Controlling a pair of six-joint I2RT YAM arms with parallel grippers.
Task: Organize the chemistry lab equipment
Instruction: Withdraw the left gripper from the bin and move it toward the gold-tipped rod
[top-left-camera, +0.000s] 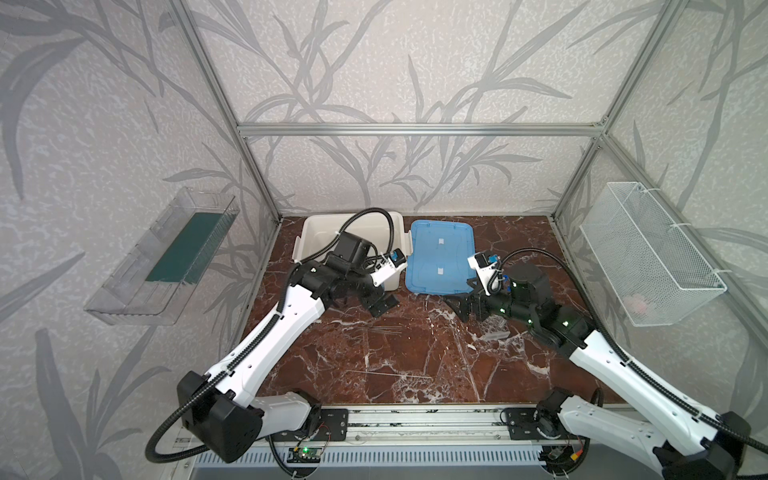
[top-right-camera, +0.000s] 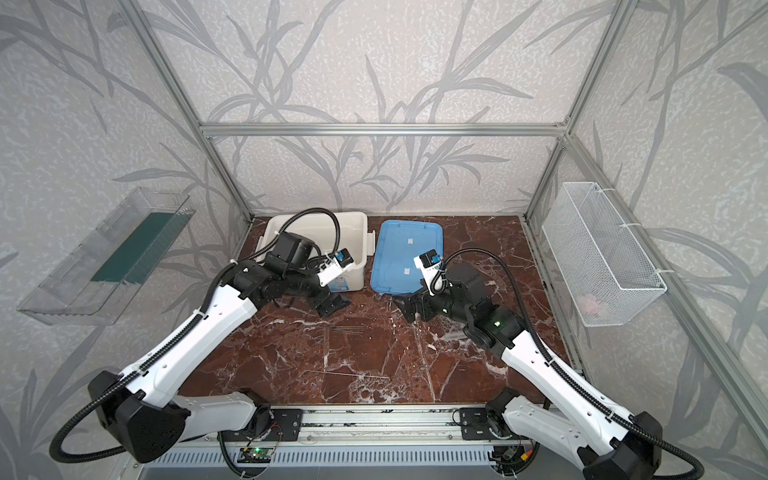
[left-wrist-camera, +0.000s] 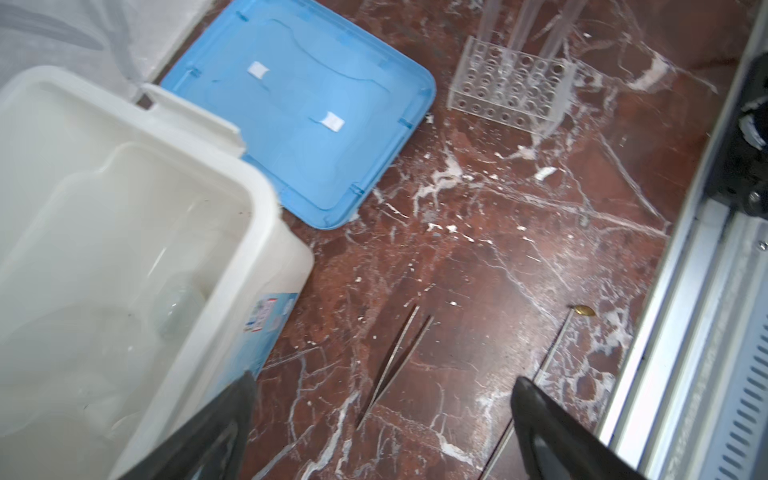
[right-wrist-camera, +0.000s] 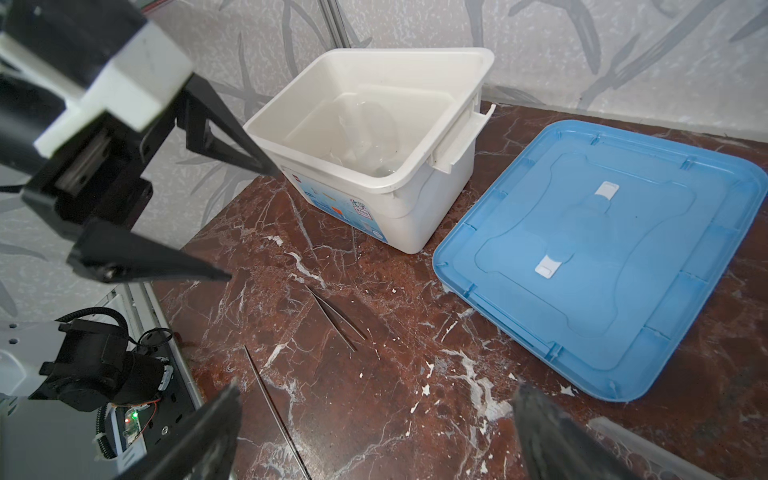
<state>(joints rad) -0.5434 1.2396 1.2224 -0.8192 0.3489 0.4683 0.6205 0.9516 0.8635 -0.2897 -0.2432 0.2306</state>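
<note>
**Tabletop from above.** At 11 o'clock the white bin (right-wrist-camera: 415, 224) is standing uncovered, its far rim lying close to the back wall. Clear glassware (right-wrist-camera: 370, 129) is resting on its floor, the single pieces too blurred to tell apart. The left gripper (top-left-camera: 380, 306) is hanging above the marble tabletop (top-left-camera: 457, 374) just off the bin's 5 o'clock corner, jaws spread wide and holding nothing. At the centre two thin rods (top-left-camera: 384, 329), meeting at one end, are lying flat. A single long rod (top-left-camera: 382, 374) is lying toward 6 o'clock, near the front rail, and bare marble is stretching around both. At 12 o'clock the blue lid (top-left-camera: 440, 253) is lying flat just beside the bin. The right gripper (top-left-camera: 461, 309) is hovering off the lid's near edge toward 5 o'clock, jaws likewise wide apart and empty. At 3 o'clock the clear holed rack (left-wrist-camera: 507, 87) is standing partly under the right arm, with clear tubes (left-wrist-camera: 528, 16) rising from it
</note>
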